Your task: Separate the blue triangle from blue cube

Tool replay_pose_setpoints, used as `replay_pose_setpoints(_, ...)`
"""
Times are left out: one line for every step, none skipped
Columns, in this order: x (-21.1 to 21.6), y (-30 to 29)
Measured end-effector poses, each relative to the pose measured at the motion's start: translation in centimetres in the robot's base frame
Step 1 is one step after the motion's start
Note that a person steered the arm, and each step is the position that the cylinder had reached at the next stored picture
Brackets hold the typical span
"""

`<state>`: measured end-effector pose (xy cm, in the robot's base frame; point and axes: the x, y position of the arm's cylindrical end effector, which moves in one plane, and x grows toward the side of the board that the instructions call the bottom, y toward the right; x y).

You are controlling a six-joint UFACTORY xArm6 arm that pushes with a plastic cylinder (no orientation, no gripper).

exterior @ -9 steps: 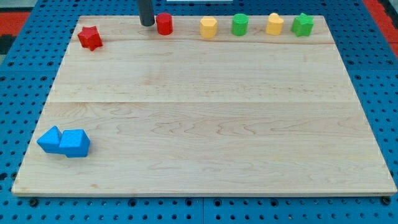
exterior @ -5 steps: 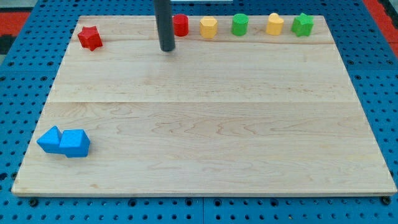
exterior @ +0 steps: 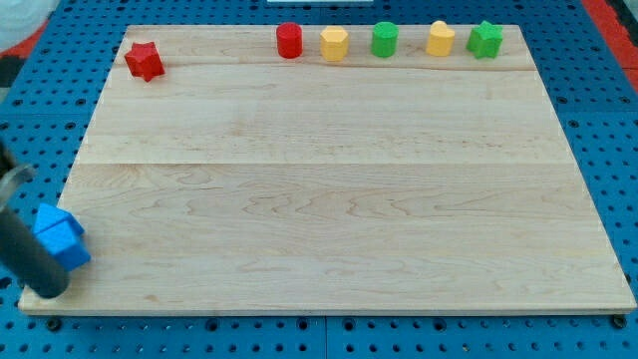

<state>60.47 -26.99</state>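
Note:
Two blue blocks sit together at the board's left edge, near the view's bottom left. The smaller upper piece [exterior: 50, 219] looks like the blue triangle. The larger lower piece [exterior: 69, 246] looks like the blue cube. They touch each other. My rod comes in slanted and blurred from the view's left edge. My tip [exterior: 49, 292] is just below and left of the blue pair, at or against the cube's lower left side. The rod hides part of the blocks' left side.
Along the top of the wooden board [exterior: 329, 199] stand a red star [exterior: 145, 61], a red cylinder [exterior: 289, 41], a yellow block [exterior: 334, 44], a green cylinder [exterior: 385, 40], a yellow block [exterior: 441, 39] and a green star [exterior: 485, 40]. A blue pegboard surrounds the board.
My rod swept from the top of the board, beside the red cylinder, down to the bottom left corner. The blue pair has shifted left to the board's edge. The red cylinder moved slightly right.

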Motion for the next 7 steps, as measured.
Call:
replay_pose_setpoints(0.0,-2.1)
replay_pose_setpoints(-1.8,-1.4)
replay_pose_setpoints(-4.6,-1.0)
replay_pose_setpoints(-10.0,-0.5)
replay_pose_setpoints(-13.3,-0.2)
replay_pose_setpoints(-15.4,0.3)
replay_pose_setpoints(-12.2,-1.3)
